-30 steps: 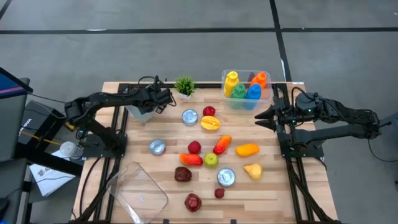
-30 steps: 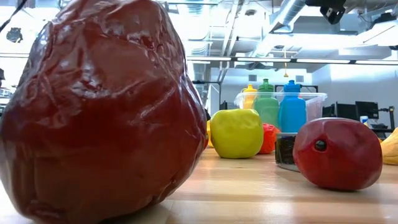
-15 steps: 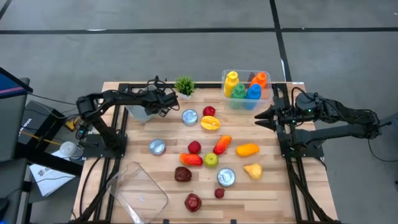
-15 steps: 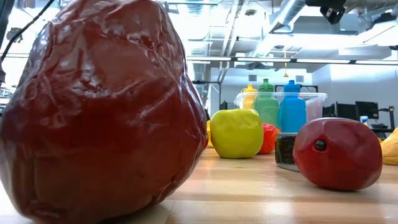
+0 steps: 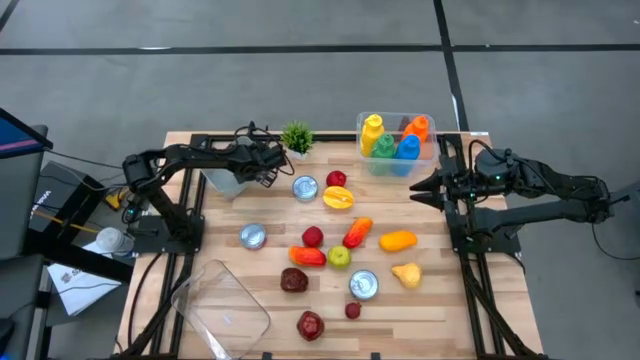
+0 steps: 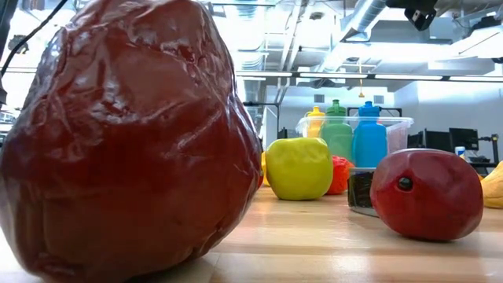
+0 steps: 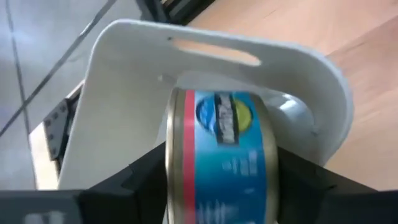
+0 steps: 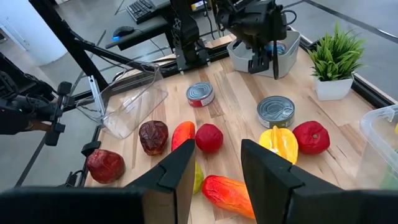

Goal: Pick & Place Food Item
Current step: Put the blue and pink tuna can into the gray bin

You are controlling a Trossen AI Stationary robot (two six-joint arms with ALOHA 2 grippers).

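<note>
Item: blue-labelled can [image 7: 221, 155], set between the fingers of the left gripper [image 5: 262, 165], poised over the white bin [image 7: 205, 68] at the table's back-left. Step, judged: placing. Whether the pincer clasps or has let go of the can cannot be told. Next move calls for full release into the bin, then a clear lift. Right gripper [image 8: 211, 168]: parked at the right edge, fingers apart, empty.

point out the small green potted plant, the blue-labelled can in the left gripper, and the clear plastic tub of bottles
small green potted plant [image 5: 296, 136], high view, on its leaves
blue-labelled can [image 7: 221, 158], left wrist view, on its label
clear plastic tub of bottles [image 5: 432, 158], high view, on its rim
</note>
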